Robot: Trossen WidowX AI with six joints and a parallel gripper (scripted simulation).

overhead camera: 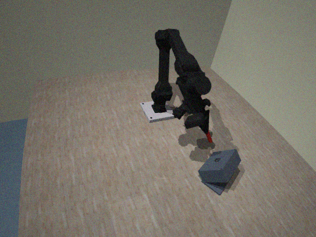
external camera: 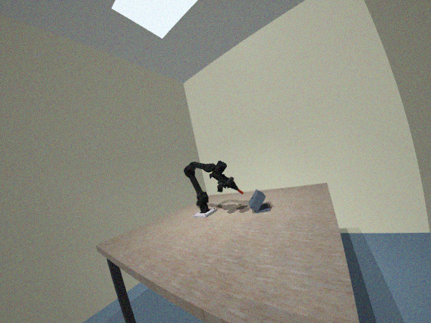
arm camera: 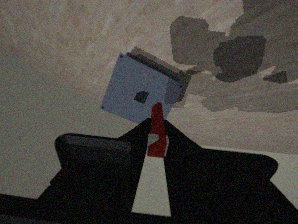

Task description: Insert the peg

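My gripper (overhead camera: 207, 132) (external camera: 239, 190) (arm camera: 156, 122) is shut on the red peg (overhead camera: 209, 137) (external camera: 240, 192) (arm camera: 157, 119). The peg points out of the fingertips, tilted down toward the panel, clear of the table and apart from the panel. The blue-grey sloped panel (overhead camera: 210, 167) (external camera: 256, 199) (arm camera: 125, 82) stands in front of the arm. Its dark hole (overhead camera: 217, 159) (arm camera: 141, 96) is in the middle of the face and looks angular. In the wrist view the peg's free end is just right of the hole and below it. The peg's upper part is visible between the fingers.
The arm's white base plate (overhead camera: 153, 114) (external camera: 205, 214) is bolted on the wooden table (overhead camera: 97, 167) (external camera: 246, 258) behind the gripper. A thin foot plate (overhead camera: 218, 188) lies under the panel block. Arm shadows fall on the table beside the panel. A pale wall rises beyond the table's edge.
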